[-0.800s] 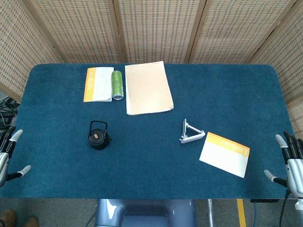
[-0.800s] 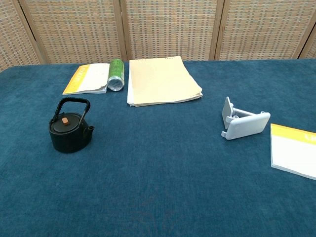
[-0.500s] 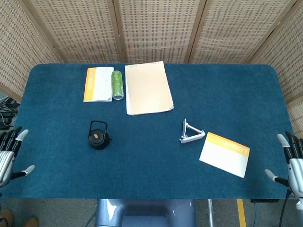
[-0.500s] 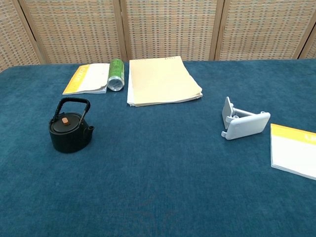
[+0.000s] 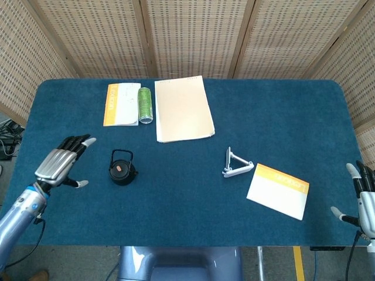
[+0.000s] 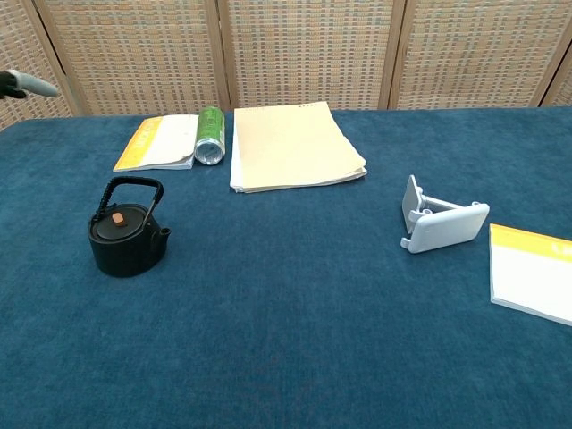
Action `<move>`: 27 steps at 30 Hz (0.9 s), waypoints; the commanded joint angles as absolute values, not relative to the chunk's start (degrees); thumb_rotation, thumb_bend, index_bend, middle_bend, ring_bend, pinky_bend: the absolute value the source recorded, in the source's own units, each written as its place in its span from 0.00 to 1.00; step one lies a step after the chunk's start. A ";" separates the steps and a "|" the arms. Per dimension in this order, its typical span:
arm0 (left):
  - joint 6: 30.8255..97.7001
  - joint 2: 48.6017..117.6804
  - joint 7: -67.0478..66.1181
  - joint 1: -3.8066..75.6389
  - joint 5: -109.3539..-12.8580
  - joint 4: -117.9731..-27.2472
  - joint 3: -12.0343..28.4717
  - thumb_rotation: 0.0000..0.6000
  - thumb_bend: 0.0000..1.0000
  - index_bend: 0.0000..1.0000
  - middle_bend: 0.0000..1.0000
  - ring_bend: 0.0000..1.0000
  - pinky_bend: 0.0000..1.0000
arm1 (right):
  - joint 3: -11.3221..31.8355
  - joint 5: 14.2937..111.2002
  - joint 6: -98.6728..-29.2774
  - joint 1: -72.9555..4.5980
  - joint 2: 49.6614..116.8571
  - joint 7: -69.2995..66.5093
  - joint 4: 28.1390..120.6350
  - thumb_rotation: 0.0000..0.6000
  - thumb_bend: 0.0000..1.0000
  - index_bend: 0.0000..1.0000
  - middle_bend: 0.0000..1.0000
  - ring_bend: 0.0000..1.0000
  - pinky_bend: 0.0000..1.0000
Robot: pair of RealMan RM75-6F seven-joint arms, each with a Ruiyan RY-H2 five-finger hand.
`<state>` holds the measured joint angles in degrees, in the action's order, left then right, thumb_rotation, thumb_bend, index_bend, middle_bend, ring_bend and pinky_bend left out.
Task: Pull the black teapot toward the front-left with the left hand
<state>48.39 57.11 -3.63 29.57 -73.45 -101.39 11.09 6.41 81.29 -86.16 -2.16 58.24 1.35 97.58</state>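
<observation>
The black teapot (image 5: 122, 170) with an upright handle and an orange knob stands on the blue table's left half; the chest view shows the black teapot (image 6: 127, 239) at mid-left. My left hand (image 5: 60, 162) hovers over the table just left of the pot, fingers spread, holding nothing and apart from it. In the chest view only a fingertip of the left hand (image 6: 25, 84) shows at the top left edge. My right hand (image 5: 364, 198) hangs open over the table's right edge.
A yellow-and-white booklet (image 5: 121, 104) and a green can (image 5: 145, 105) lie behind the teapot, beside a stack of tan paper (image 5: 182, 109). A white folding stand (image 5: 236, 164) and another booklet (image 5: 278, 190) sit at the right.
My left hand has come from the table's left edge and moved in over the table toward the teapot. The teapot has not moved. The right hand dropped slightly.
</observation>
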 commanded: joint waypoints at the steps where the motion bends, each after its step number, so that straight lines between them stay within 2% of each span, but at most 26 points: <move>1: 37.20 58.86 -1.47 38.79 -66.65 -98.06 14.18 1.00 0.00 0.00 0.00 0.00 0.00 | 6.59 80.63 -85.59 -2.41 58.40 1.43 97.20 1.00 0.00 0.00 0.00 0.00 0.00; 6: 28.53 61.47 2.38 44.83 -62.51 -94.10 14.91 1.00 0.07 0.00 0.00 0.00 0.00 | 6.84 79.62 -84.71 -2.73 58.52 1.25 96.69 1.00 0.00 0.00 0.00 0.00 0.00; 10: 24.56 63.07 5.47 47.37 -60.10 -92.01 15.12 1.00 0.07 0.00 0.00 0.00 0.00 | 6.92 79.19 -84.34 -2.85 58.52 1.06 96.51 1.00 0.00 0.00 0.00 0.00 0.00; 13: 21.90 64.53 5.19 49.75 -59.09 -89.18 13.76 1.00 0.07 0.00 0.00 0.00 0.00 | 6.97 78.96 -84.15 -2.92 58.56 0.91 96.30 1.00 0.00 0.00 0.00 0.00 0.00; 18: 19.76 66.60 5.55 52.20 -55.82 -86.55 11.29 1.00 0.07 0.00 0.00 0.00 0.00 | 6.94 78.85 -83.98 -2.99 58.62 0.92 96.18 1.00 0.00 0.00 0.00 0.00 0.00; 27: 20.31 68.62 6.30 53.03 -54.75 -84.62 8.86 1.00 0.07 0.00 0.00 0.00 0.00 | 6.83 78.84 -83.73 -3.16 58.81 1.30 96.13 1.00 0.00 0.00 0.00 0.00 0.00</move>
<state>20.20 68.42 6.35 52.95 -54.70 -84.82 9.10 6.84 78.83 -83.73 -3.16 58.80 1.30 96.13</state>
